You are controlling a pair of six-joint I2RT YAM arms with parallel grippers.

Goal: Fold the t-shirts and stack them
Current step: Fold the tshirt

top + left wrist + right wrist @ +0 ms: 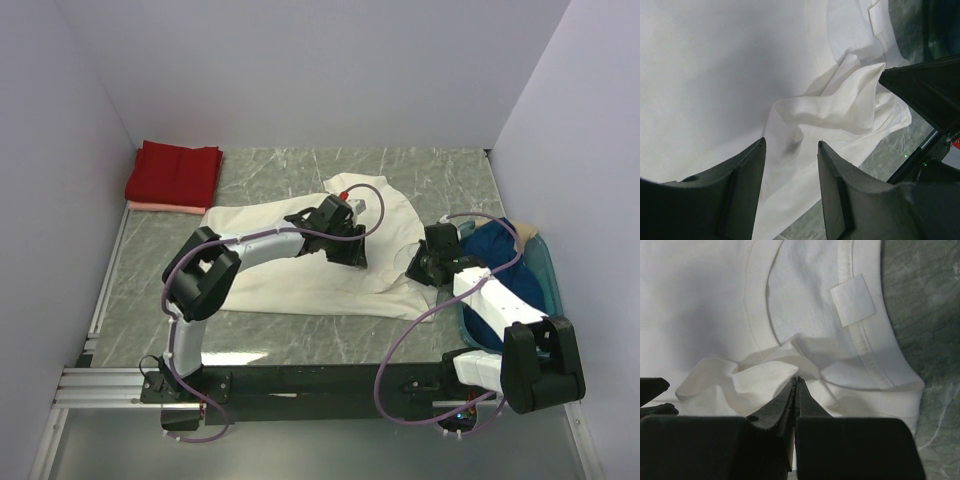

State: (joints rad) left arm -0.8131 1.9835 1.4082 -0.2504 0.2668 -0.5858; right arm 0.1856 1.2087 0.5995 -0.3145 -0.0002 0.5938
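The cream-white t-shirt (280, 275) lies spread flat across the middle of the table. My left gripper (352, 255) hangs open over its right part, and in the left wrist view (790, 142) a crumpled fold of the shirt (715, 75) lies between its fingers. My right gripper (415, 262) is at the shirt's right edge by the collar. It is shut (796, 380) on a raised fold of the shirt (700, 305). The red t-shirt (175, 172) lies folded on the pale pink one (150, 207) at the far left. The dark blue t-shirt (490, 240) is bunched in the basket.
The teal plastic basket (545, 275) stands at the right edge beside the right arm. White walls close the table on the left, back and right. A metal rail (100, 385) runs along the near edge. The shirt's neck label (852, 300) faces up.
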